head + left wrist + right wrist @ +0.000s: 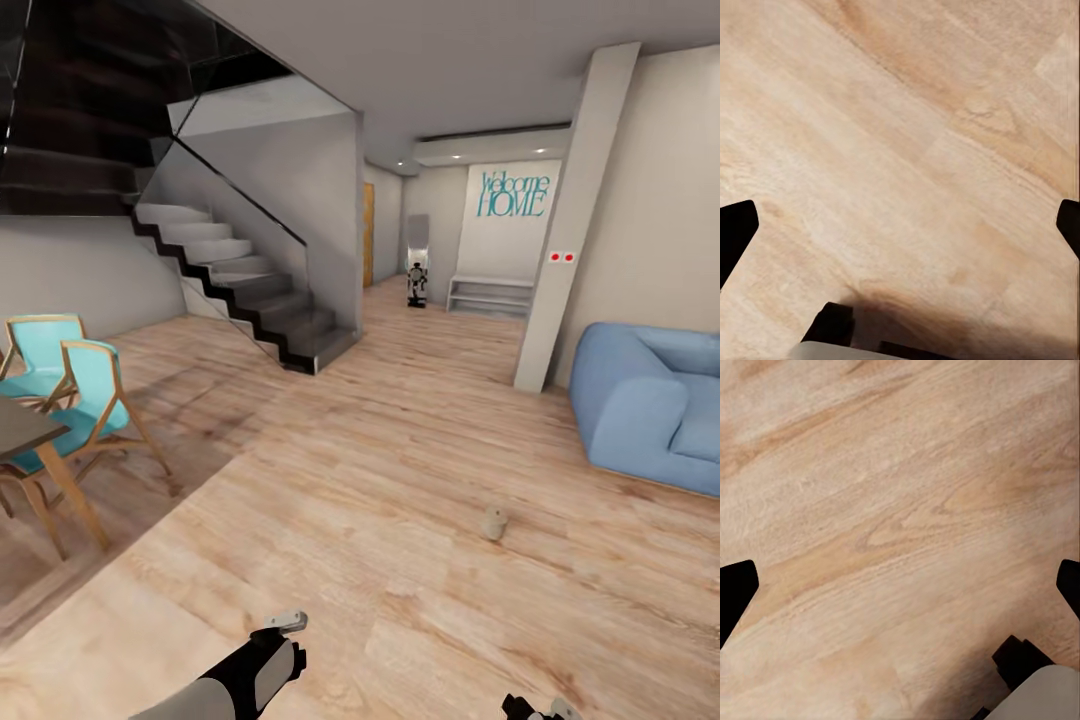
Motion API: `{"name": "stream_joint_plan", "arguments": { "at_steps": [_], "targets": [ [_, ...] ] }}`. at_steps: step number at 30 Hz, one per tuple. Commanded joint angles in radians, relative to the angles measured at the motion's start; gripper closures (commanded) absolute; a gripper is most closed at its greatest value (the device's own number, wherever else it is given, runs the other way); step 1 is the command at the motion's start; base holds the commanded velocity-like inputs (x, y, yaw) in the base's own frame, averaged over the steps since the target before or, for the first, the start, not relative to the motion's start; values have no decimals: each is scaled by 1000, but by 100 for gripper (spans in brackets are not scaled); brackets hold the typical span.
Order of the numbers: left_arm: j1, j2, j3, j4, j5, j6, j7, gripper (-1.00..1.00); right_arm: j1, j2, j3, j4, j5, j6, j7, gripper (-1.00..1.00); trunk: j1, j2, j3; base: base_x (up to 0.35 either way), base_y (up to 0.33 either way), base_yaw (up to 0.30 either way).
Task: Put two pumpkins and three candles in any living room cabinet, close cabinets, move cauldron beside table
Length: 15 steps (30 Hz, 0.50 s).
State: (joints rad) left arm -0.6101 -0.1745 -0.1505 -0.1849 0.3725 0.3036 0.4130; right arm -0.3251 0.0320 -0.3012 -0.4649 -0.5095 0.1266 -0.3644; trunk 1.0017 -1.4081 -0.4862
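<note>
One small beige candle [493, 522] stands alone on the wooden floor, ahead and to the right, in front of the blue sofa. My left gripper [285, 623] shows at the bottom edge of the head view, well short of the candle. The right gripper [543, 708] just peeks in at the bottom right. In the left wrist view the left gripper [900, 229] is open, its dark fingertips [735, 234] wide apart over bare floor. The right gripper [900, 592] is likewise open over bare floor. The pumpkins, cabinet and cauldron are out of view.
A blue sofa [655, 400] sits at the right beside a pale pillar [575, 230]. At the left are a dark-topped dining table [22, 430] and turquoise chairs [85, 395]. A staircase [240, 290] rises at the back left; a low white shelf [490, 296] stands down the hallway.
</note>
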Motion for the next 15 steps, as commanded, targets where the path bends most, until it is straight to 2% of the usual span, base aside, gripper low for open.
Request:
{"name": "stream_joint_plan", "arguments": {
  "at_steps": [1, 9, 15],
  "targets": [
    [0, 0, -8, -2, 8, 5, 7, -100, 0, 0, -2, -3, -6, 4, -4, -100, 1, -1, -1, 350, 0, -266],
    [0, 0, -13, -2, 5, -12, 7, -100, 0, 0, -2, -3, -4, 4, -4, -100, 1, -1, -1, 350, -1, -244],
    [0, 0, -62, -1, -15, -41, 7, -100, 0, 0, -2, -3, -4, 4, -4, -100, 1, -1, -1, 350, -55, -231]
  ]
}}
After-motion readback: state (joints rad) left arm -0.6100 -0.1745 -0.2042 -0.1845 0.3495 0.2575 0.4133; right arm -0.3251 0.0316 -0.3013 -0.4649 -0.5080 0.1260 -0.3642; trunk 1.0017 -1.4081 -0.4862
